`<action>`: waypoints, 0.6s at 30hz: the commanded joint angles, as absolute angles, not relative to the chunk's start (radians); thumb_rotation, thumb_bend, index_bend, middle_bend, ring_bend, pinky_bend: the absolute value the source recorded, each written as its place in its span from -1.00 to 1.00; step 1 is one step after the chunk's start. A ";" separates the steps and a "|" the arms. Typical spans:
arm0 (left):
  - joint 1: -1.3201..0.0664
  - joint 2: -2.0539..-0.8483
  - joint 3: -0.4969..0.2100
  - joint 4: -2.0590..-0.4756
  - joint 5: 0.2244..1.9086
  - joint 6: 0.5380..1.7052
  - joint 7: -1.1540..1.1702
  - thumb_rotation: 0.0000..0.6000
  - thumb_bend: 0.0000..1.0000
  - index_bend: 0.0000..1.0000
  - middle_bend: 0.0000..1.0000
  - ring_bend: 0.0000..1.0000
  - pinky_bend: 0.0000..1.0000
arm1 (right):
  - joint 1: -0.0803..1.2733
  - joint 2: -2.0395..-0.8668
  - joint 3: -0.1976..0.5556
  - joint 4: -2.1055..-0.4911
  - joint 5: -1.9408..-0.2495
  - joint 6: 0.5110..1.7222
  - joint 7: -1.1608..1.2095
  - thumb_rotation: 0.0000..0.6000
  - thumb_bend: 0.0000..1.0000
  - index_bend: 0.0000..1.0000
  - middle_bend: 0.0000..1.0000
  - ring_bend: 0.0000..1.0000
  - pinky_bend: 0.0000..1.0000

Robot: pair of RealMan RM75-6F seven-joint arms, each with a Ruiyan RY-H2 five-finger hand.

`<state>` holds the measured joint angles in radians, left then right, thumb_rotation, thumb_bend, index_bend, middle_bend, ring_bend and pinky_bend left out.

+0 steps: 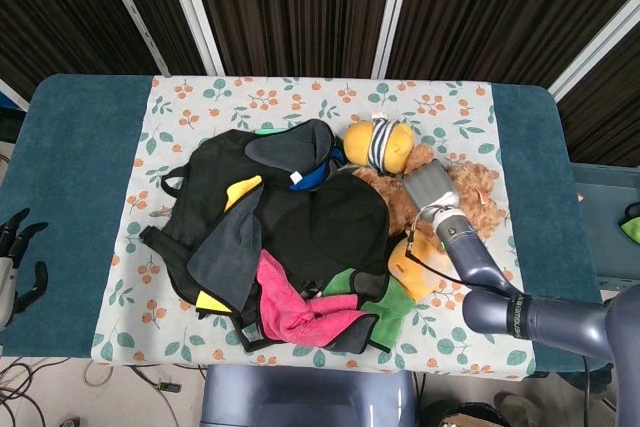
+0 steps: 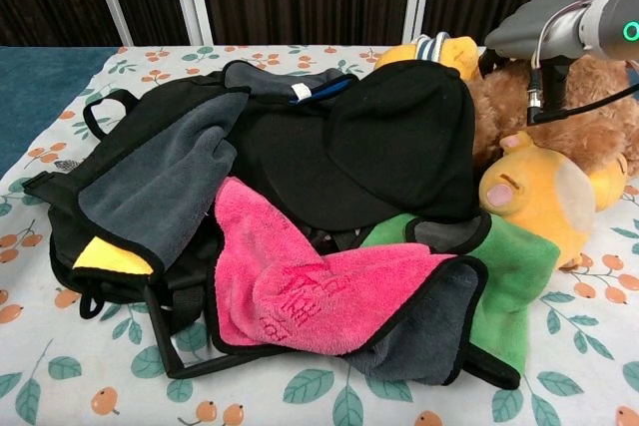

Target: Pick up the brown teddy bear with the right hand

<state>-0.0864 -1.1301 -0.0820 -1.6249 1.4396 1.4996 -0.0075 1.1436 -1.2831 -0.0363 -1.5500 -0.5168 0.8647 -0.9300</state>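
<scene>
The brown teddy bear [image 1: 476, 197] lies at the right of the floral cloth, partly under a black garment; it shows in the chest view as brown fur [image 2: 589, 122] at the far right. My right hand [image 1: 428, 185] lies on top of the bear's middle, its fingers curled down into the fur and hidden, gripping it. In the chest view only the grey back of that hand [image 2: 534, 27] shows above the bear. My left hand [image 1: 18, 265] hangs off the table's left edge, fingers apart, holding nothing.
A yellow plush [image 1: 420, 259] lies against the bear's near side, and a yellow striped plush [image 1: 378, 144] sits just behind the bear. A black backpack and dark cloths [image 1: 290, 217] fill the middle, with a pink towel [image 2: 300, 291] and a green cloth [image 2: 514, 276] in front.
</scene>
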 commanded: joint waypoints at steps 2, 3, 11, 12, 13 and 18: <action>-0.086 -1.130 -0.082 -1.626 1.440 1.500 -0.007 1.00 0.15 -0.61 -0.89 -0.81 -1.00 | 1.101 -1.257 -0.014 -1.544 -0.614 0.881 -0.843 1.00 0.09 0.24 0.34 0.32 -0.12; -0.086 -1.130 -0.082 -1.626 1.440 1.500 -0.007 1.00 0.15 -0.61 -0.89 -0.81 -1.00 | 1.093 -1.248 -0.004 -1.550 -0.631 0.888 -0.819 1.00 0.09 0.24 0.34 0.32 -0.12; -0.085 -1.129 -0.082 -1.628 1.442 1.502 -0.010 1.00 0.15 -0.61 -0.89 -0.81 -1.00 | 1.030 -1.147 0.071 -1.619 -0.728 0.903 -0.624 1.00 0.13 0.24 0.36 0.34 -0.12; -0.085 -1.129 -0.082 -1.628 1.442 1.503 -0.010 1.00 0.15 -0.61 -0.89 -0.81 -1.00 | 1.024 -1.130 0.079 -1.627 -0.737 0.902 -0.604 1.00 0.13 0.24 0.36 0.34 -0.12; -0.085 -1.129 -0.082 -1.629 1.442 1.503 -0.010 1.00 0.15 -0.61 -0.89 -0.81 -1.00 | 1.017 -1.113 0.085 -1.637 -0.746 0.900 -0.586 1.00 0.13 0.24 0.36 0.34 -0.12; -0.084 -1.129 -0.082 -1.630 1.443 1.504 -0.009 1.00 0.15 -0.61 -0.89 -0.81 -1.00 | 0.977 -1.027 0.130 -1.695 -0.806 0.911 -0.476 1.00 0.13 0.24 0.36 0.34 -0.12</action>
